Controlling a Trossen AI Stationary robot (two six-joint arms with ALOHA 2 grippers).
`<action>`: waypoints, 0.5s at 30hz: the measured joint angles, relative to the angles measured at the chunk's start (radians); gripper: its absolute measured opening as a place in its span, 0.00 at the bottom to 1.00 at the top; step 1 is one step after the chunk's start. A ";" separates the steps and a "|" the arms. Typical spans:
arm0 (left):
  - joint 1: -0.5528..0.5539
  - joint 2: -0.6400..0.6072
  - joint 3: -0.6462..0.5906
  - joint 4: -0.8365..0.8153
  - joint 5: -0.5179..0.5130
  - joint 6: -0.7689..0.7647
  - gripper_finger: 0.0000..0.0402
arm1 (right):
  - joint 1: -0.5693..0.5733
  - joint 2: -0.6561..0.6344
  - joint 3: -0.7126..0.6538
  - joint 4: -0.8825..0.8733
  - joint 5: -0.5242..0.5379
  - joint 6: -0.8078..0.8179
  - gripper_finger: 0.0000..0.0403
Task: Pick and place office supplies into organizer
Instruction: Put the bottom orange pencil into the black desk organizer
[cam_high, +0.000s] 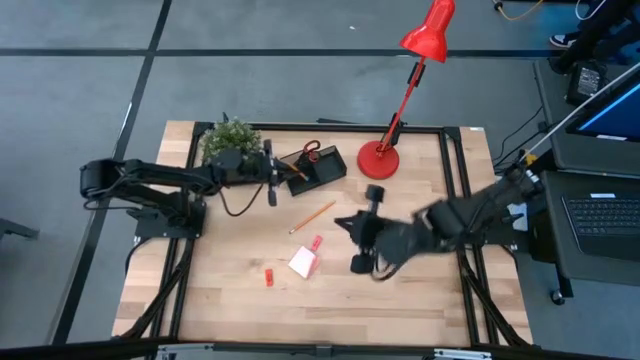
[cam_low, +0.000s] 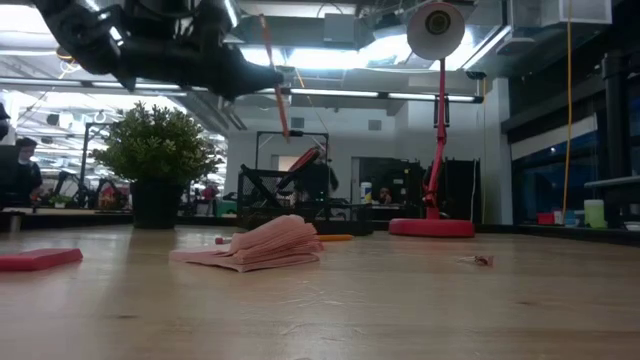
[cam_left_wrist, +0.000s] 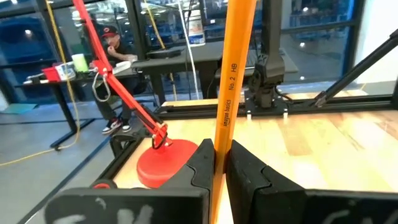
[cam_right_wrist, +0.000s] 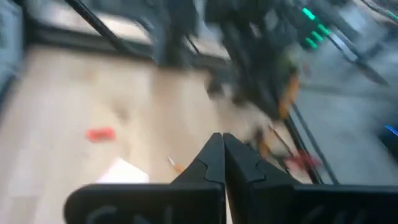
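Observation:
My left gripper (cam_high: 274, 176) (cam_left_wrist: 217, 155) reaches level from the table's left and is shut on an orange pencil (cam_left_wrist: 233, 62) (cam_low: 272, 60), just left of the black organizer (cam_high: 318, 166). Red-handled scissors (cam_high: 312, 152) stick out of the organizer. A second pencil (cam_high: 312, 215) lies flat on the table. The white note pad (cam_high: 302, 262), a pink block (cam_high: 317, 243) and a red block (cam_high: 269, 276) lie nearer the front. My right gripper (cam_high: 348, 225) (cam_right_wrist: 222, 146) is raised right of these, shut and empty. My left gripper pinches the pencil's shaft (cam_left_wrist: 222, 134), just below its printed lettering, between the two fingers. The fingers come level from the table's left side and lie across the pencil. The pencil stands nearly upright, lifted clear of the table, with its lower end (cam_low: 287, 130) in the air.
A red desk lamp stands with its round base (cam_high: 378, 160) right of the organizer, its head reaching past the far edge. A green potted plant (cam_high: 230, 140) sits at the far left, behind my left arm. Bare wood lies along the near edge.

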 joint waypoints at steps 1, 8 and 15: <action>0.008 0.012 0.000 0.017 0.016 0.000 0.04 | -0.021 -0.025 -0.024 0.066 -0.054 -0.053 0.00; 0.048 0.041 0.000 0.066 0.036 -0.003 0.04 | -0.125 -0.227 -0.412 0.550 -0.212 -0.196 0.00; 0.102 0.041 0.000 0.047 0.038 -0.004 0.04 | -0.159 -0.324 -0.818 1.064 -0.293 -0.274 0.00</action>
